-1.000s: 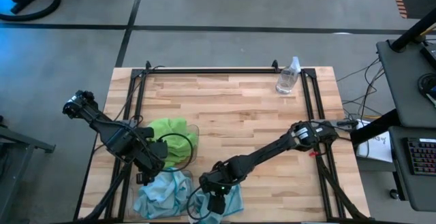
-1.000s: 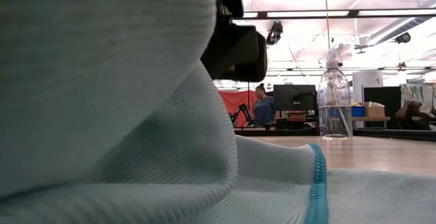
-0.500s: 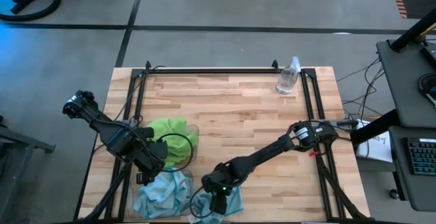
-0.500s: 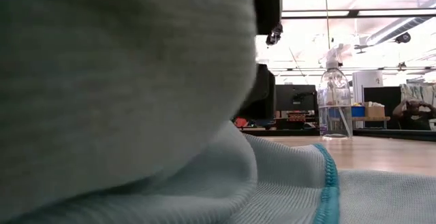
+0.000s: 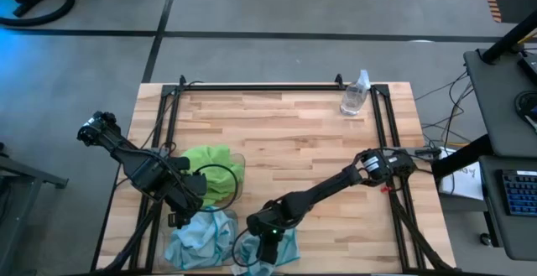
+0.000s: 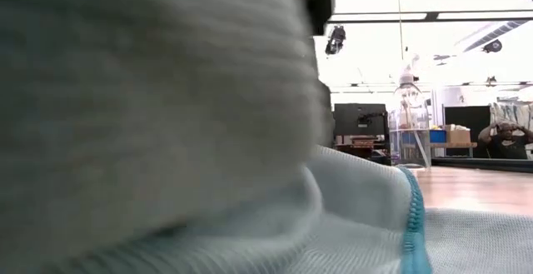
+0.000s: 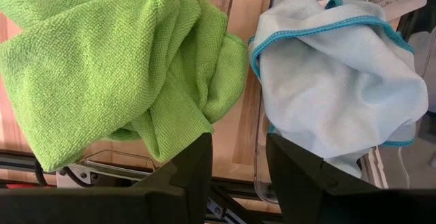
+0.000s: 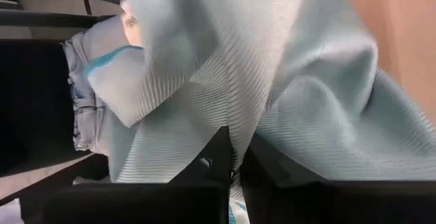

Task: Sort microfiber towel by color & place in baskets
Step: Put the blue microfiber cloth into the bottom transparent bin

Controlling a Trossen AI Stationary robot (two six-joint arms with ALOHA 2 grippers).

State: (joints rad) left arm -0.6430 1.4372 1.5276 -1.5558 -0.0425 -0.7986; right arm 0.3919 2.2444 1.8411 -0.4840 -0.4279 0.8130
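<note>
Right wrist view: right hand [image 8: 235,173] pinched shut on a pale blue towel [image 8: 272,81]; high view only shows it bunched at bottom centre. Left hand [image 7: 238,176] open at lower left, over green towel [image 7: 116,60] and blue towel [image 7: 340,81]. Cloths crumpled, long axis unclear.

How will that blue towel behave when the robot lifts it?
Probably floppy: the blue towel already lies in soft folds and creases around the right gripper, whose fingers are pinched on it. It will likely drape and trail, perhaps dragging on the table. It looks light, so it should rise easily.
</note>
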